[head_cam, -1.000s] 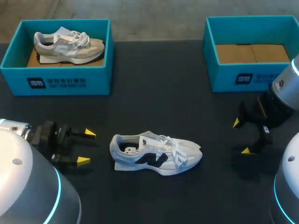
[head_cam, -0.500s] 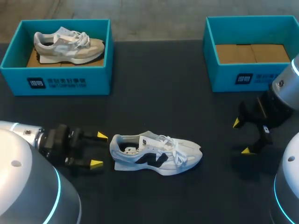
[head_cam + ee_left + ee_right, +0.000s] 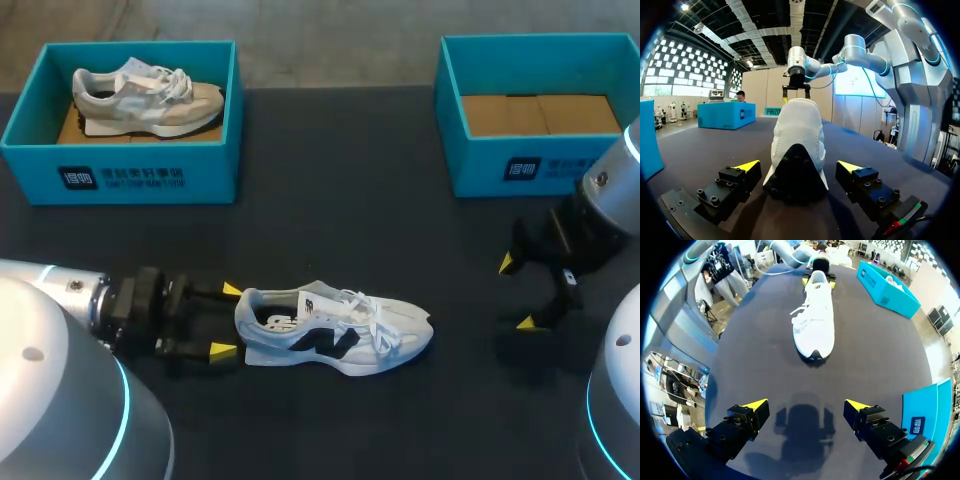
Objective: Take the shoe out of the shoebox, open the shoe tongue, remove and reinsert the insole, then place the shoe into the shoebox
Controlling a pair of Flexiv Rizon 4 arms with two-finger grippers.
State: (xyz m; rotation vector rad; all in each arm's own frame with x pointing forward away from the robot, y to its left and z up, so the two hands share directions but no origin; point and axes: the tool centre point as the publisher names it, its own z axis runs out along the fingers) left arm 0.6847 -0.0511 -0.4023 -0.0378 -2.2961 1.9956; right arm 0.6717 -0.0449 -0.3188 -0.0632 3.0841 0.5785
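Already unboxed, the white-and-black mesh sneaker lies heel-first just ahead of the left gripper's spread-apart fingers; tongue, insole and reboxing remain.

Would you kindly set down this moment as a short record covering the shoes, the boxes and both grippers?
white shoe: on its sole on the table, outside both boxes
left gripper: open, fingers flanking the shoe's heel, not touching
right gripper: open, apart from the shoe, past its toe
left shoebox: holds a beige shoe
right shoebox: only its cardboard floor shows
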